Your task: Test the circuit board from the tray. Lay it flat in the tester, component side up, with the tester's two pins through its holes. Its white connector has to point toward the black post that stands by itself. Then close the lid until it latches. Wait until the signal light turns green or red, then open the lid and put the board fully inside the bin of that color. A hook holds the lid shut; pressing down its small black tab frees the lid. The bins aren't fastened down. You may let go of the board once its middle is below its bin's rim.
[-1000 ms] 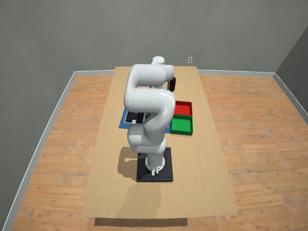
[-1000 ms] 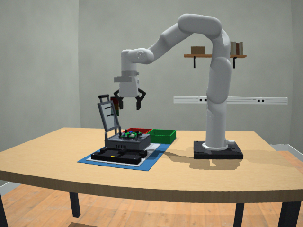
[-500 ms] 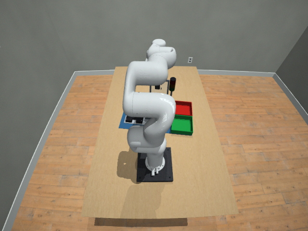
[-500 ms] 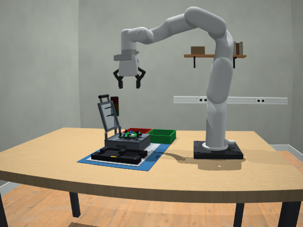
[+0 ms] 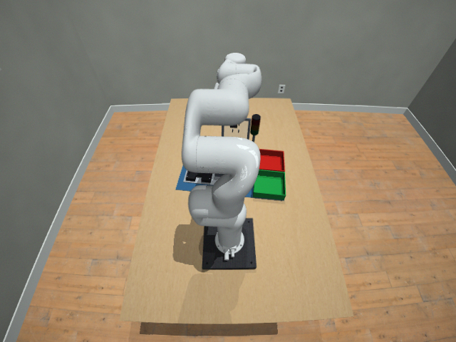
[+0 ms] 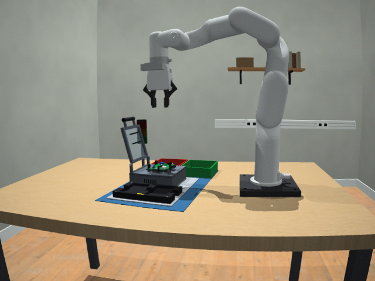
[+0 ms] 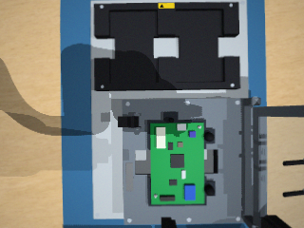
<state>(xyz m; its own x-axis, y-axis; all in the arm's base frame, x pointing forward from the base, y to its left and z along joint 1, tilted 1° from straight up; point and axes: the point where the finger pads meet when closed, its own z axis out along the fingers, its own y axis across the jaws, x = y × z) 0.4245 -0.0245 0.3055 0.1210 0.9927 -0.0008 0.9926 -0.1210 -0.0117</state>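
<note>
Green circuit board lies on the tester, its pins indistinct.

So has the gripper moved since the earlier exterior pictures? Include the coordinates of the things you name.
Yes, upward: the gripper [image 6: 160, 105] was beside the signal light [image 6: 141, 130] a second ago, and now its fingertips are above the light's top.
</note>
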